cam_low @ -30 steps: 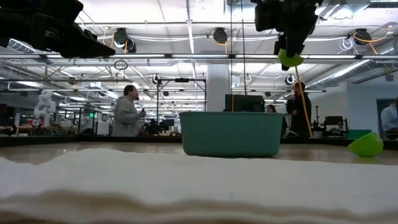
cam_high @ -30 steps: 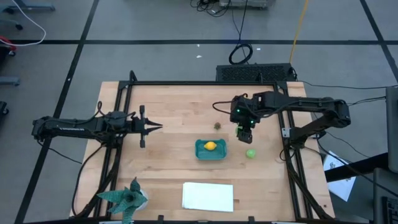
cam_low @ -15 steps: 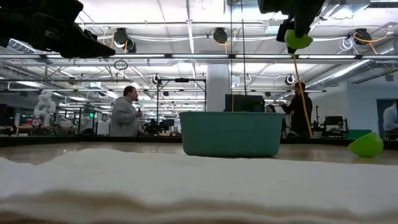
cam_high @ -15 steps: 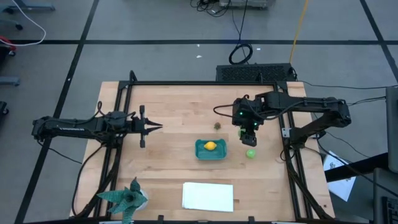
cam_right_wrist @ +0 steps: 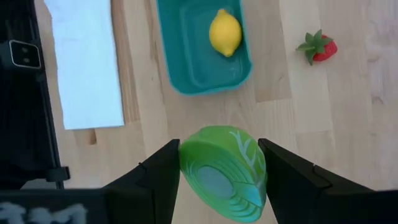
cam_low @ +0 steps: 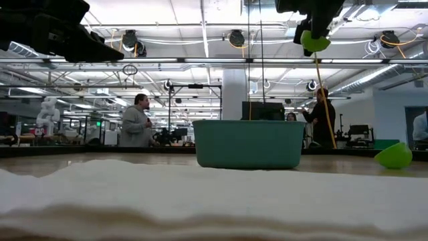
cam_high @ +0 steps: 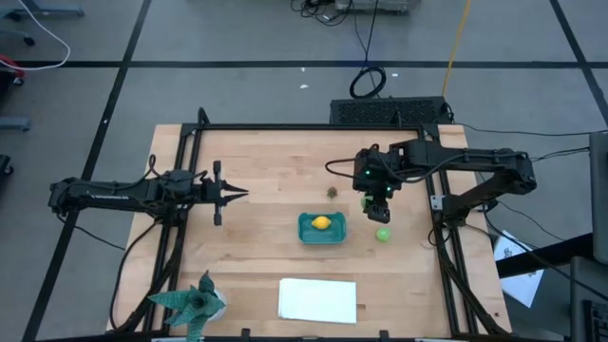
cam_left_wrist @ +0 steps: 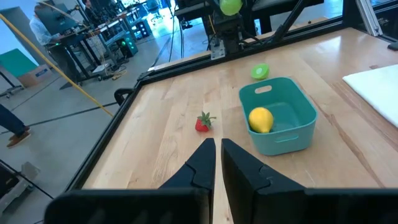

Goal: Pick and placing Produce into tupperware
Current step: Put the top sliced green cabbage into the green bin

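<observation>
My right gripper hovers above the table, right of the teal tupperware tub, shut on a bright green round piece. The low view shows that piece high above the tub. A second green piece lies on the wood near the tub's right side. The yellow lemon lies inside the tub. The small red strawberry-like piece lies on the table just beyond the tub's far side. My left gripper waits shut at the table's left, off the surface. My right gripper pinches the green round piece between its two fingers, one on each side. The fingers come from above, pointing down. The piece is lifted clear of the table and sits below the fingers.
A flat white sheet lies near the table's near edge, below the tub. A green spiky paper figure stands at the near left corner. The black frame rails run along both sides. People show in the room beyond the table.
My right gripper has risen with the green piece still pinched between its fingers, carrying it higher above the table. The other green piece, the tub, the lemon and the red piece have stayed in place.
</observation>
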